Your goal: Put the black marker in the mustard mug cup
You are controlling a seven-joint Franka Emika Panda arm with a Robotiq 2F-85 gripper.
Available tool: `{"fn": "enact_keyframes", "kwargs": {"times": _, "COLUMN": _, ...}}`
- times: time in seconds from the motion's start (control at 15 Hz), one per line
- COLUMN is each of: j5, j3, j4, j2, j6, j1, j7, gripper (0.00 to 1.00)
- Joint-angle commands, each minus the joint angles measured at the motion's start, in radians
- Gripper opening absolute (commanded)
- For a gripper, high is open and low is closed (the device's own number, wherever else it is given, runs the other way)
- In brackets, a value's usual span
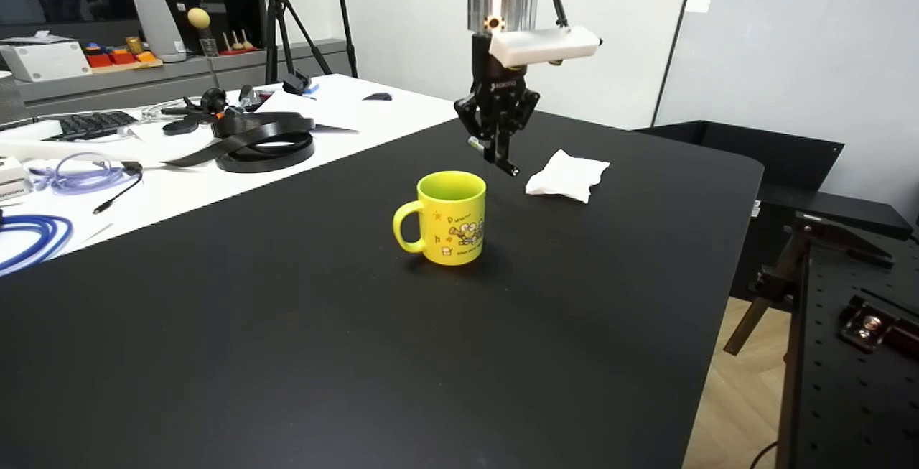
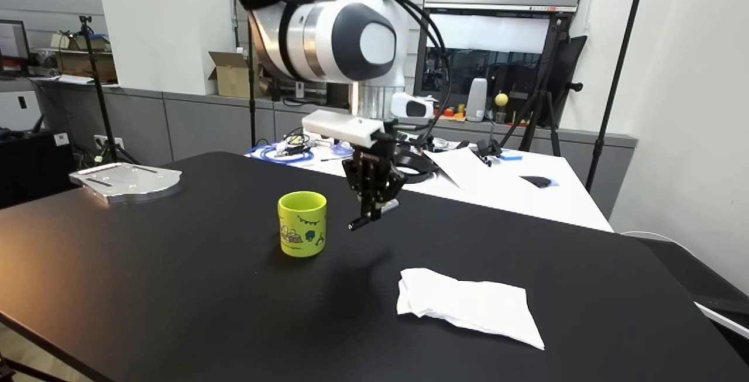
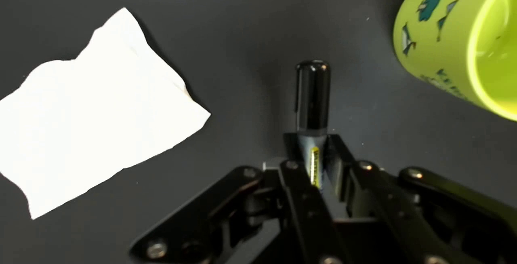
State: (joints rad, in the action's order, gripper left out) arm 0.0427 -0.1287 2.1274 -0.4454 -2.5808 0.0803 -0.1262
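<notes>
my pincer (image 3: 313,144) is gripping the black marker (image 3: 313,120), one finger on each side of its pale barrel, and holds it in the air above the table (image 2: 187,288), beside the mustard mug cup (image 1: 451,225) and apart from it. in both exterior views the marker leans, black cap end lower. i judge it light and stiff, smooth plastic that won't break easily but could slip or swivel between the fingers if the cap knocks the rim. i have it just behind the cap, near mid-length, which seems a good hold; turning it nearer to upright, cap down, should suit the mug's mouth. the mug i take for ceramic, heavier and apt to chip, so i'd not lean on it.

in the wrist view the pincer covers the marker's rear end, and the lettering on its yellow label is too small for me to read. the mug is cut off by the right edge there, and its handle (image 1: 399,230) shows only in an exterior view. both exterior views hide the mug's inner floor. whether the white sheet (image 3: 97,114) on the table is paper or cloth, i can't tell.
</notes>
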Motion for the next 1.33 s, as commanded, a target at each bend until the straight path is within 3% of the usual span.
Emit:
{"fn": "enact_keyframes", "kwargs": {"times": 0.0, "j5": -0.034, "j3": 0.011, "j4": -0.040, "j2": 0.091, "j6": 0.265, "j1": -0.042, "j7": -0.036, "gripper": 0.05}}
{"fn": "enact_keyframes", "kwargs": {"times": 0.53, "j5": 0.142, "j3": 0.120, "j4": -0.253, "j2": 0.116, "j6": 0.903, "j1": -0.040, "j7": 0.085, "gripper": 0.05}}
{"fn": "enact_keyframes", "kwargs": {"times": 0.6, "j5": 0.103, "j3": 0.106, "j4": -0.175, "j2": 0.135, "j6": 0.795, "j1": -0.054, "j7": 0.052, "gripper": 0.21}}
{"fn": "enact_keyframes", "kwargs": {"times": 0.87, "j5": 0.131, "j3": 0.115, "j4": -0.224, "j2": 0.133, "j6": 0.874, "j1": -0.053, "j7": 0.074, "gripper": 0.21}}
{"fn": "enact_keyframes", "kwargs": {"times": 0.93, "j5": 0.165, "j3": 0.122, "j4": -0.242, "j2": 0.113, "j6": 0.926, "j1": -0.037, "j7": 0.121, "gripper": 0.05}}
{"fn": "enact_keyframes", "kwargs": {"times": 1.27, "j5": 0.306, "j3": 0.129, "j4": -0.340, "j2": 0.004, "j6": 1.140, "j1": 0.016, "j7": 0.288, "gripper": 0.05}}
